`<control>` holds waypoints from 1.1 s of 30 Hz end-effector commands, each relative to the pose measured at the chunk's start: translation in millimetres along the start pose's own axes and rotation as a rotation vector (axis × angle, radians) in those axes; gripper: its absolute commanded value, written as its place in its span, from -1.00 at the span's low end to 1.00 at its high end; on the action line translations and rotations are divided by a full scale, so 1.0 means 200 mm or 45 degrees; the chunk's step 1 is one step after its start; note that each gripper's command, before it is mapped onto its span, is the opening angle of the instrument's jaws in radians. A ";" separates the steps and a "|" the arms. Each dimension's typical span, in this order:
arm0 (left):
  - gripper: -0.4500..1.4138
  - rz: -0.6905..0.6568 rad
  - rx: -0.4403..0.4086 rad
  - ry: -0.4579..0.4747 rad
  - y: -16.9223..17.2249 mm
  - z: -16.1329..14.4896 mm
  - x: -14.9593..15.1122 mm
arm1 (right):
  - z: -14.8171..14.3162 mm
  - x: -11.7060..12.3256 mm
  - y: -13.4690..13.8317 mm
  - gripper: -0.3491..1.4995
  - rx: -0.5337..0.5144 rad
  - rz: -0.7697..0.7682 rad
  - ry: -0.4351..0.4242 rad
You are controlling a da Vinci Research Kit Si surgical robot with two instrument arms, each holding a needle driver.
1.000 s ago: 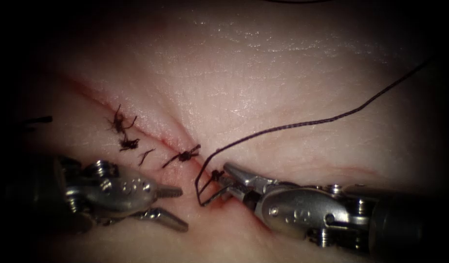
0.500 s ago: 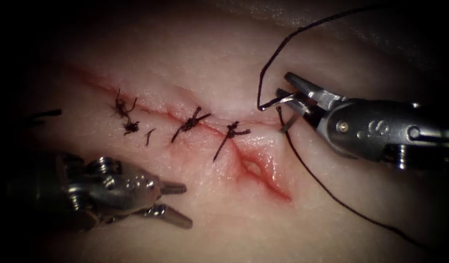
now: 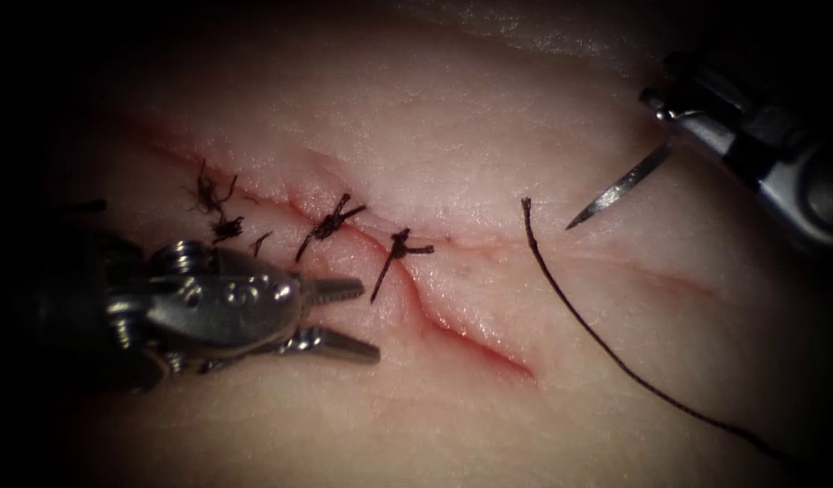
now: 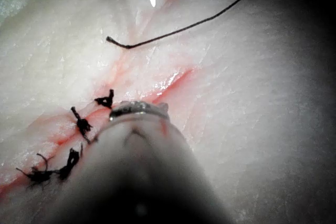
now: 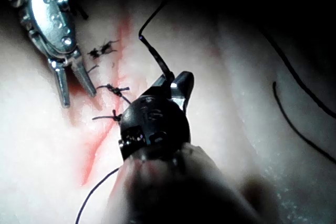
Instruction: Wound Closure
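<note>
1. Gripping the needle near its blunt end, the right hand holds it clear of the tissue, tip pointing towards the cut.
2. Left hand sits left of the cut, jaws apart, holding nothing.
3. Thread lies loose on the tissue below the needle tip, its free end right of the knots.

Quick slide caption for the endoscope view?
Right end effector holds the needle clear of the tissue; left end effector open, empty.

Glossy wet tissue, shiny metal needle — matt dark thread
</note>
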 end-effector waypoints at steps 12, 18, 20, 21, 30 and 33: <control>-0.10 0.035 0.073 0.343 -0.006 -0.017 0.023 | 0.005 -0.021 0.000 -1.00 0.028 0.482 -0.041; -0.10 0.090 0.029 0.351 -0.006 -0.011 0.017 | 0.004 -0.024 0.004 -1.00 0.030 0.477 -0.051; -0.10 0.100 0.019 0.346 -0.006 -0.010 0.015 | 0.006 -0.026 0.005 -1.00 0.033 0.469 -0.066; -0.10 0.103 0.015 0.343 -0.007 -0.009 0.014 | 0.006 -0.028 0.005 -1.00 0.038 0.464 -0.079; -0.06 0.116 0.011 0.327 -0.008 -0.010 0.009 | 0.008 -0.031 0.005 -1.00 0.052 0.452 -0.094; -0.05 0.117 0.011 0.323 -0.008 -0.010 0.009 | 0.009 -0.032 0.003 -1.00 0.059 0.449 -0.092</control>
